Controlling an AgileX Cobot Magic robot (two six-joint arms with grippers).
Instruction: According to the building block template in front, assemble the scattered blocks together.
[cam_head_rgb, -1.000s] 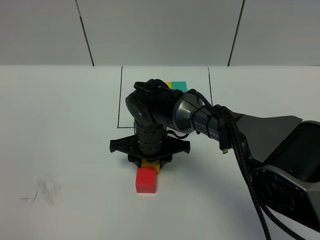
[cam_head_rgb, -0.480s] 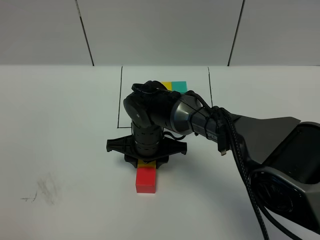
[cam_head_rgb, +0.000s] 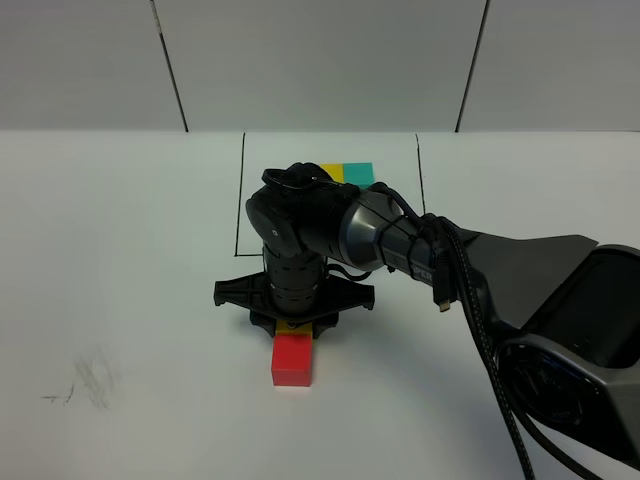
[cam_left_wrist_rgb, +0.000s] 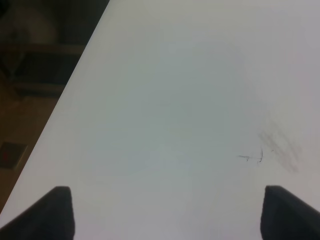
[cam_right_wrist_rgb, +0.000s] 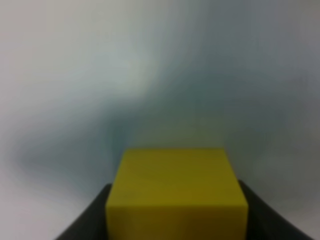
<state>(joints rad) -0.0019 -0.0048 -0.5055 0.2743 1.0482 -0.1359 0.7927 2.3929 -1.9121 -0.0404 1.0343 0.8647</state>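
Note:
My right gripper (cam_head_rgb: 293, 320) reaches across to the table's middle and points down. In the right wrist view it (cam_right_wrist_rgb: 176, 222) is shut on the scattered yellow cube (cam_right_wrist_rgb: 176, 192), with a dark finger (cam_right_wrist_rgb: 92, 217) on each side. In the exterior view the yellow cube (cam_head_rgb: 293, 326) sits touching the far side of the scattered red cube (cam_head_rgb: 292, 360). No scattered teal cube shows. The template at the back shows its yellow (cam_head_rgb: 331, 170) and teal (cam_head_rgb: 359, 172) cubes inside the black drawn frame (cam_head_rgb: 240, 195); its red cube is hidden behind the arm. My left gripper (cam_left_wrist_rgb: 170, 215) is open over bare table.
The right arm's dark body (cam_head_rgb: 420, 245) and cable (cam_head_rgb: 480, 320) stretch from the right across the table. A grey smudge (cam_head_rgb: 90, 380) marks the table at the front left; it also shows in the left wrist view (cam_left_wrist_rgb: 277, 147). The table's edge (cam_left_wrist_rgb: 75, 95) runs beside the left gripper.
My right gripper has shifted slightly left with the yellow cube, which now lines up directly behind the red cube. The red cube has not moved.

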